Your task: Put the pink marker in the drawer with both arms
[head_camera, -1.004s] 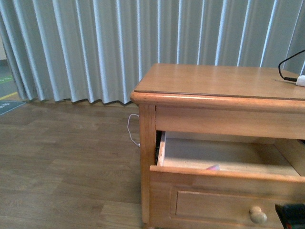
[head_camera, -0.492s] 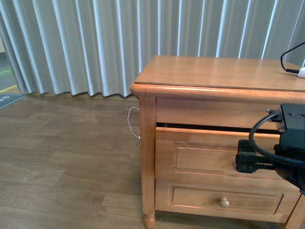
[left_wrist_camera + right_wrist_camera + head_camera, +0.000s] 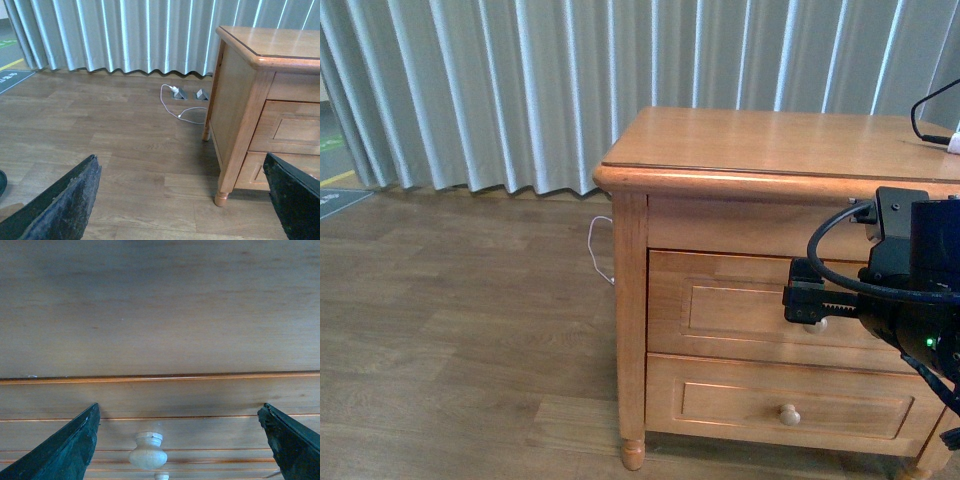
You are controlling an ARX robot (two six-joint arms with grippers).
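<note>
The drawer (image 3: 730,305), the upper one of a light-brown wooden nightstand (image 3: 770,150), stands shut. In the front view my right gripper (image 3: 810,300) hovers right before its front, at the round knob (image 3: 814,325). The right wrist view shows that gripper (image 3: 180,407) open, with the pale knob (image 3: 148,452) between its fingers and untouched, and the drawer front (image 3: 200,400) close behind. My left gripper (image 3: 180,157) is open and empty over the wooden floor, beside the nightstand's corner leg (image 3: 220,197). The pink marker is out of view.
A lower drawer with its own knob (image 3: 789,413) sits under the upper one. A white cylinder with a black cable (image 3: 950,142) lies on the top at the far right. A white cable (image 3: 175,107) runs to floor sockets (image 3: 180,93) near the grey curtain (image 3: 520,90).
A second ago the drawer stood open with the pink marker lying inside. It has since slid shut, hiding the marker, and my right arm has come into the front view at the drawer front.
</note>
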